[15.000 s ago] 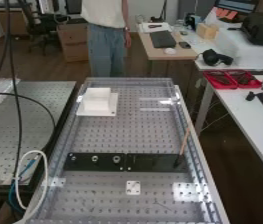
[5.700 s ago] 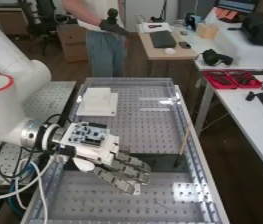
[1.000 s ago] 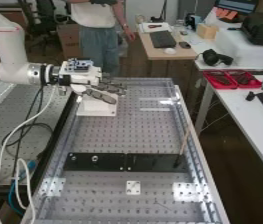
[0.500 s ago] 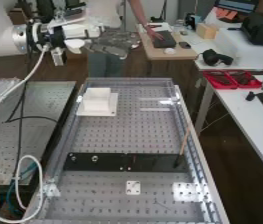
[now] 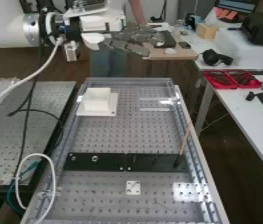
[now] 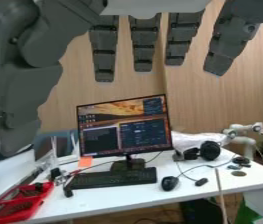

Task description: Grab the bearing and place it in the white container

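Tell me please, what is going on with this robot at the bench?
A white robot arm has its dark grey hand raised high near the far end of the bench, with straight fingers and nothing visibly held. The white container stands on the bench toward that end; whether a bearing is inside, I cannot tell. Nearer, a small ring-shaped metal part sits on a black plate.

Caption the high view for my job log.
Open hand raised near the far end of the bench, the white container standing beyond the black strip.
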Robot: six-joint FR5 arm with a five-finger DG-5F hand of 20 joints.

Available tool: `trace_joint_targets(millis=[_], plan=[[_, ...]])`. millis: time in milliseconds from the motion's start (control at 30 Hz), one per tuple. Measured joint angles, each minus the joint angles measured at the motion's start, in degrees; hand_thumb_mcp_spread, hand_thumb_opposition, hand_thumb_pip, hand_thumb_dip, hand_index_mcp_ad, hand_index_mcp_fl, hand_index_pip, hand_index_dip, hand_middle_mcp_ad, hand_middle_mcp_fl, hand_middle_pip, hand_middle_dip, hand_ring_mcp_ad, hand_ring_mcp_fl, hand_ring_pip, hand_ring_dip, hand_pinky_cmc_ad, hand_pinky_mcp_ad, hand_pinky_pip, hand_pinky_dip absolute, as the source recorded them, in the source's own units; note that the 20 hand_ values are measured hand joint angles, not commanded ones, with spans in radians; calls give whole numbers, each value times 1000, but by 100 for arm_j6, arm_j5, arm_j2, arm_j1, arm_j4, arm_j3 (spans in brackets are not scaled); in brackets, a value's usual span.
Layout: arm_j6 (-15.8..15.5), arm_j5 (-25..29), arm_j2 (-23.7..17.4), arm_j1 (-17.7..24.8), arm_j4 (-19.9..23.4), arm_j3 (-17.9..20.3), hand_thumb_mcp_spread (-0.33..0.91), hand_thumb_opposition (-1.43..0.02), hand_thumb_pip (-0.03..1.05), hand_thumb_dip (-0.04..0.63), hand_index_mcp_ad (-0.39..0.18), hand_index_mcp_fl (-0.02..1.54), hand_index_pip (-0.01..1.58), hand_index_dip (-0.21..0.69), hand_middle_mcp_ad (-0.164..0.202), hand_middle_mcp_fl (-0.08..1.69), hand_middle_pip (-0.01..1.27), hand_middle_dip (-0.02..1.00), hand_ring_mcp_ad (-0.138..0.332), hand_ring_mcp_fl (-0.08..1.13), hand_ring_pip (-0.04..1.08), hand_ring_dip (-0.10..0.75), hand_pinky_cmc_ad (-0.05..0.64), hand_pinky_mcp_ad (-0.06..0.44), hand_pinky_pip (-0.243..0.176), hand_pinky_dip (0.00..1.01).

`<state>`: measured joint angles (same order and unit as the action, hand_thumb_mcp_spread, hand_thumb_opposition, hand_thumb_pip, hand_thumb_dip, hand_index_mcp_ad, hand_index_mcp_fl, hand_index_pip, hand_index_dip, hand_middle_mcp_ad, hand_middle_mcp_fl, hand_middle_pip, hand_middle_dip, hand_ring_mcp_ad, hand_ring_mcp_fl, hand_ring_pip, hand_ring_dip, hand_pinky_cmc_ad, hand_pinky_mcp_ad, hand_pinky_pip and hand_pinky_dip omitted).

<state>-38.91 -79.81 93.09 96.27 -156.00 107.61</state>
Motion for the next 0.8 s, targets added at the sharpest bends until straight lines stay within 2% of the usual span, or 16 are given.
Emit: trace_joint_targets(millis=[300, 733, 800], plan=[[-146, -172, 306, -186, -308, -378, 316, -698, 365, 147, -136, 274, 101, 265, 70, 37, 138, 344, 138, 7, 112, 155, 396, 311, -75, 171], [-216, -323, 438, -259, -425, -578, 316, -698, 361, 115, -136, 239, 101, 265, 70, 37, 138, 344, 138, 7, 108, 155, 396, 314, -75, 171], [-246, -333, 449, -274, -501, -619, 316, -698, 360, 115, -136, 188, 101, 265, 70, 37, 138, 344, 138, 7, 108, 155, 396, 314, -75, 171]])
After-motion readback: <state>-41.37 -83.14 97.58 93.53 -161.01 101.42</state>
